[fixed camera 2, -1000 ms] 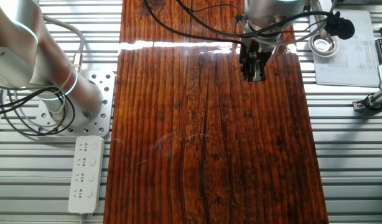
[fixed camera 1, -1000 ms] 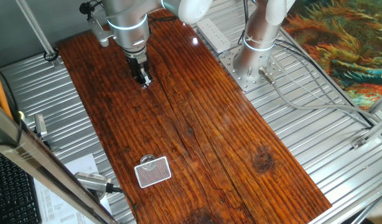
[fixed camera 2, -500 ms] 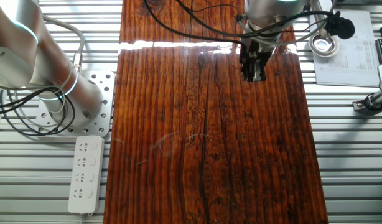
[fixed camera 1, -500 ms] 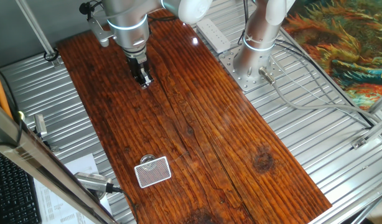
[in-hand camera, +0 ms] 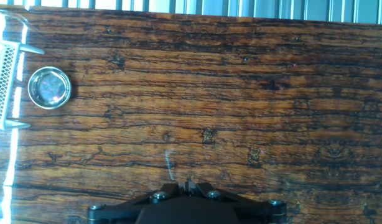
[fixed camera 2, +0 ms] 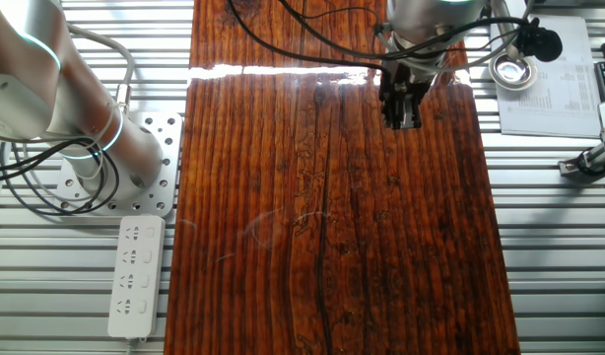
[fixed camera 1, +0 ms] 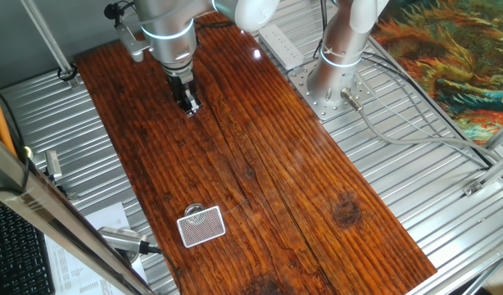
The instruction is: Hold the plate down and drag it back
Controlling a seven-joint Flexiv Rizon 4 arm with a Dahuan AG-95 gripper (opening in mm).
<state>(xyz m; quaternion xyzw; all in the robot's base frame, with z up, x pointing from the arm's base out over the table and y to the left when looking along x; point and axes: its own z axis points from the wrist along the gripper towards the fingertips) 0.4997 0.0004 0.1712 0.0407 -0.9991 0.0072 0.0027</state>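
The claw (fixed camera 1: 189, 108) hangs over the wooden worktop (fixed camera 1: 260, 172), fingers pressed together, holding nothing; the plate (in-hand camera: 49, 87) lies flat just beside the white mesh rack, well apart from the claw.

no visible change, gripper (fixed camera 1: 190, 109) motionless

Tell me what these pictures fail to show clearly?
- Plate: clear only in the hand view. In one fixed view the rack covers most of it; in the other fixed view it falls outside the frame.
- Rack: cut off by the left edge in the hand view.
- Gripper: small in both fixed views, though it can be seen shut; in the hand view only its base shows at the bottom edge.
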